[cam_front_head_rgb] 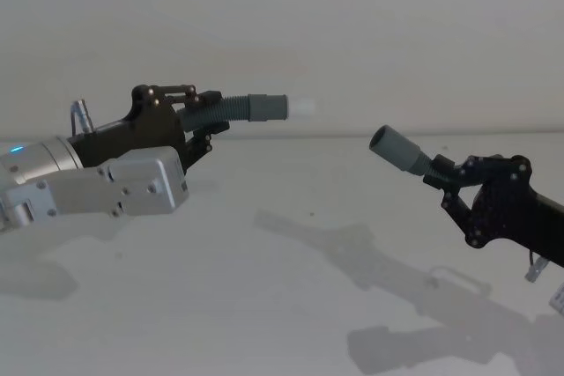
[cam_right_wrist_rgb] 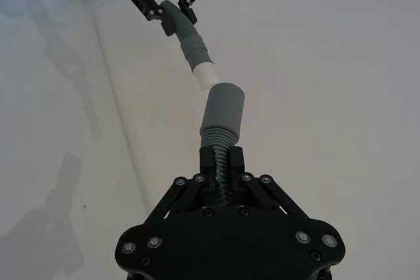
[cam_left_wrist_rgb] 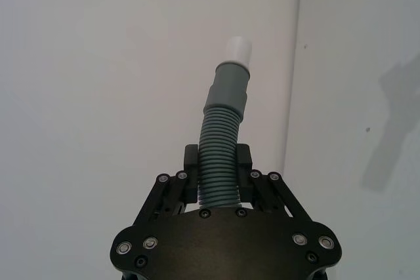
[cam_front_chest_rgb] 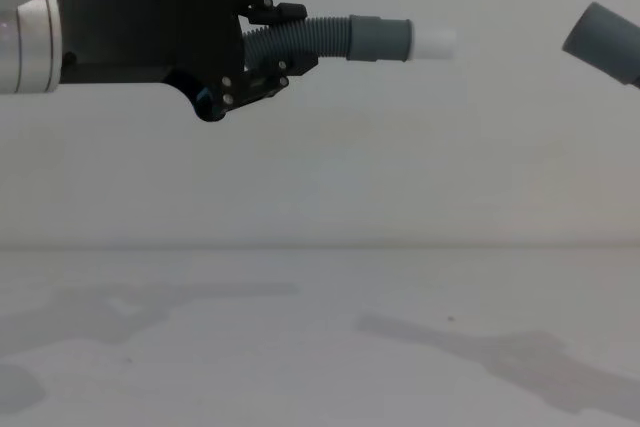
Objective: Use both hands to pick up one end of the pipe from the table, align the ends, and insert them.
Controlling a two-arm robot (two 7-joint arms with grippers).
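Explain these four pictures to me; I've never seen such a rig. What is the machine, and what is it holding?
This is a two-armed robot. One picture looks down from its head, one looks across from its chest, and two are taken from the wrists. The left tool grips a ribbed hose behind its white-tipped collar; the right tool grips hose behind a wider grey socket cuff. Both ends hang above the white table, facing each other with a gap between, not yet joined.
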